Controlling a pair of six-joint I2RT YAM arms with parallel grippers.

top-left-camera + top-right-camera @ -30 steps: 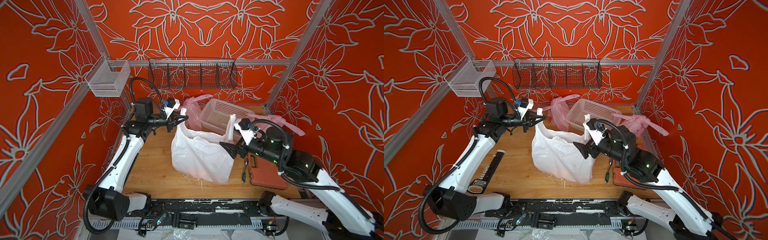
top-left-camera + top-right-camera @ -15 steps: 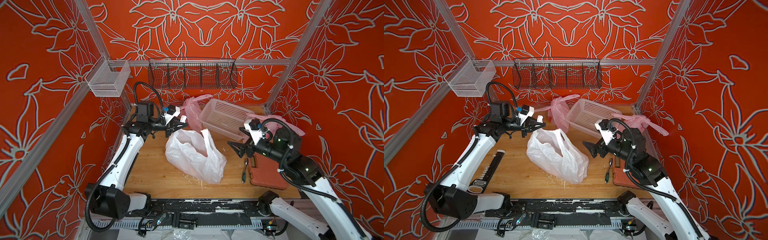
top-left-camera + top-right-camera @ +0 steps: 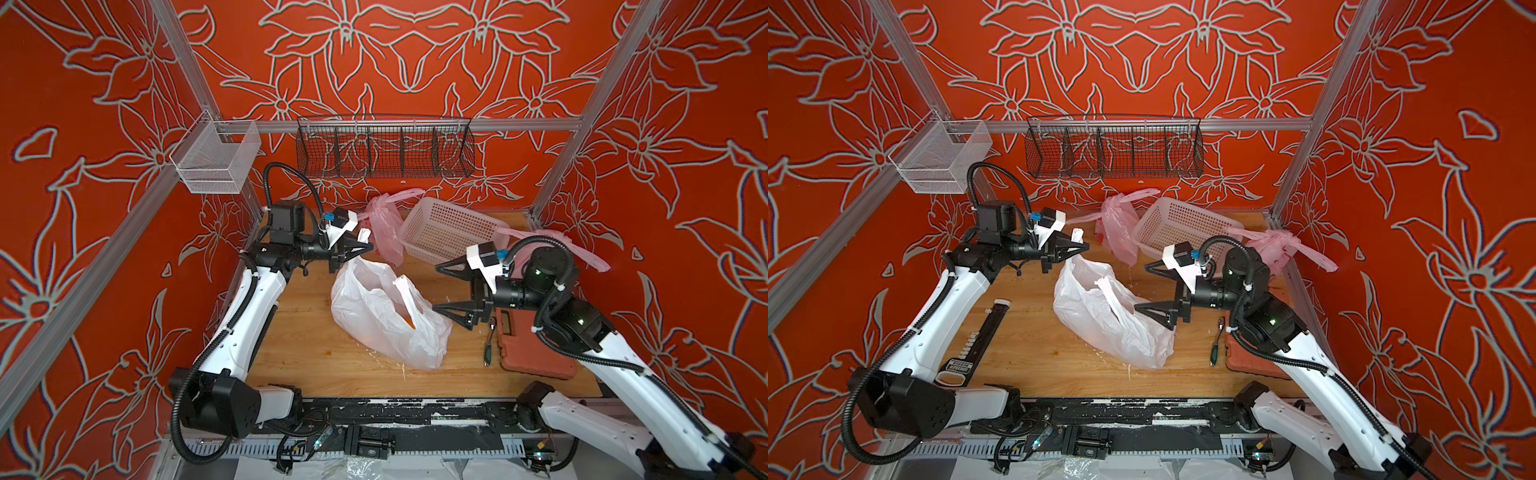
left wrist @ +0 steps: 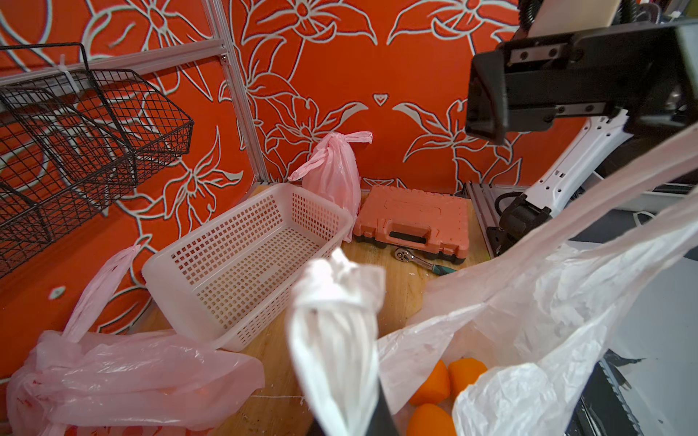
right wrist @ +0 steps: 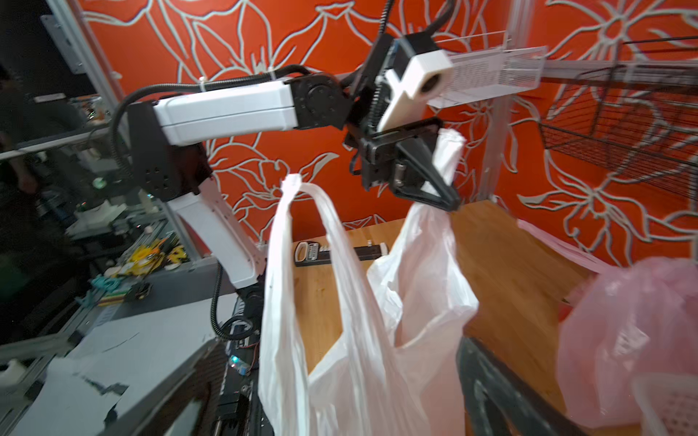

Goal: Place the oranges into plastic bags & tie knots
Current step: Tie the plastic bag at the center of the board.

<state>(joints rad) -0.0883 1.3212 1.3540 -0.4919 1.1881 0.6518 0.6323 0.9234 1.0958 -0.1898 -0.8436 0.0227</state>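
The white plastic bag (image 3: 386,320) (image 3: 1100,324) lies slumped mid-table with its mouth open. Three oranges (image 4: 464,373) show inside it. My left gripper (image 3: 370,248) (image 3: 1086,248) (image 5: 449,202) is shut on one handle (image 4: 332,302) and holds it up. The other handle (image 5: 294,188) (image 3: 405,291) stands free. My right gripper (image 3: 435,288) (image 3: 1141,289) is wide open just right of the bag and holds nothing. Two pink plastic bags (image 3: 386,232) (image 3: 552,249) sit at the back, each closed with a knot (image 4: 336,141) (image 3: 1289,241).
A white perforated basket (image 3: 449,232) sits tilted between the pink bags. An orange tool case (image 3: 532,353) and a ratchet (image 3: 489,345) lie under the right arm. A long black tool (image 3: 980,332) lies by the left arm. A wire rack (image 3: 384,149) hangs on the back wall.
The white bag stood tall and spread a second ago; it has slumped onto the table and its free handle has dropped. My right gripper moved slightly left toward the bag and turned, still open.
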